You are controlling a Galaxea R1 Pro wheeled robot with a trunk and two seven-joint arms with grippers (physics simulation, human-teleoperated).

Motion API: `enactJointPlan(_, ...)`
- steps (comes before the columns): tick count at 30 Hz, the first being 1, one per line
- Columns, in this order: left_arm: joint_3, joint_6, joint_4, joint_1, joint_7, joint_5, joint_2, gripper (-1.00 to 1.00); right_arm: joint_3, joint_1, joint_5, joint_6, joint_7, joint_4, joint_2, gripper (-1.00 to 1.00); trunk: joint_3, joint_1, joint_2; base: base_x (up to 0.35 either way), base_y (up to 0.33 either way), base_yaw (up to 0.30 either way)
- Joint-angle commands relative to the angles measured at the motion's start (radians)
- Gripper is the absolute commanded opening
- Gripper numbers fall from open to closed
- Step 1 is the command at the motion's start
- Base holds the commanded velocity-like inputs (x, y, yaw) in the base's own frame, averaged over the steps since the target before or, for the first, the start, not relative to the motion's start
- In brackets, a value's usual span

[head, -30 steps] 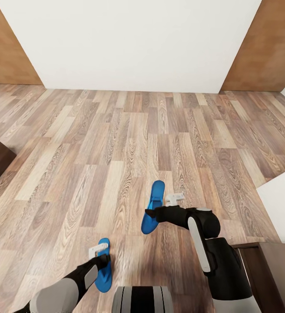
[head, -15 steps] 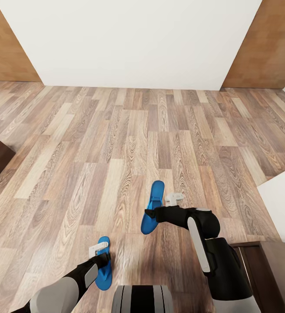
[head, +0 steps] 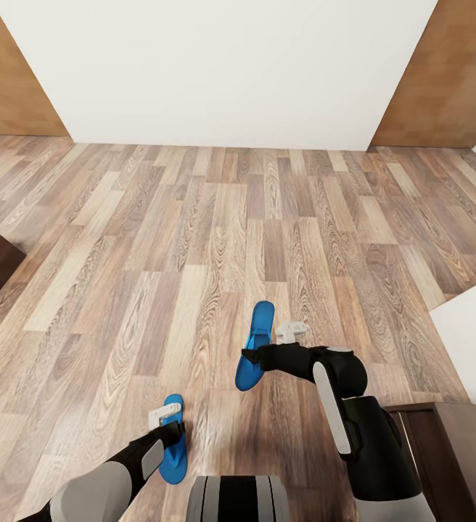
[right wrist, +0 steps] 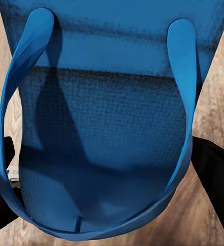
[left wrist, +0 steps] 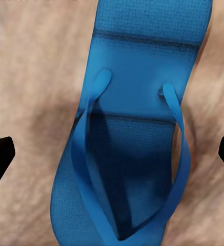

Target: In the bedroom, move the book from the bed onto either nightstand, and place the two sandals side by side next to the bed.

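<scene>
Two sandals over plank floor [head: 194,239], apart. Left sandal [head: 173,442] near the robot, at left gripper [head: 171,433]. Right sandal [head: 256,346] farther forward and to its right, at right gripper [head: 251,357]. Mattress corner [head: 470,348] far right; dark cabinet [head: 448,457] before it; wall [head: 216,72] behind.

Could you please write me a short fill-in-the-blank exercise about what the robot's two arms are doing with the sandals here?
1. Both sandals are bright ____ in colour.
2. The right gripper is at one sandal, and the left gripper is at the other sandal, which lies nearer the robot's ____.
3. The floor is made of ____ planks.
4. The wall ahead is white between two ____ panels.

Missing words: blue; base; wood; brown
</scene>
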Motion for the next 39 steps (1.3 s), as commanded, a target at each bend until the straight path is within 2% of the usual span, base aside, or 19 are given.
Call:
enactJointPlan(1,0.006,0.001,-0.001,0.000,0.002,-0.009,-0.001,1.00,0.000,-0.001,-0.006,0.005,-0.003,-0.001,0.000,-1.00,-0.001,0.000,0.000,0.000,0.000,0.000)
enactJointPlan(6,0.006,0.001,-0.001,0.000,0.002,-0.009,-0.006,1.00,0.000,0.000,-0.007,0.005,-0.003,-0.001,0.000,-1.00,-0.001,0.000,0.000,0.000,0.000,0.000)
enactJointPlan(11,0.006,0.001,-0.001,-0.001,0.002,-0.010,-0.009,1.00,0.000,0.000,-0.006,0.005,-0.003,-0.001,0.000,-1.00,-0.020,0.002,-0.001,0.000,0.000,0.000)
enactJointPlan(39,0.005,-0.006,-0.001,-0.003,0.002,-0.010,-0.012,1.00,0.000,0.000,-0.007,0.005,-0.003,-0.001,0.000,-1.00,-0.020,0.002,-0.001,0.000,0.000,0.000)
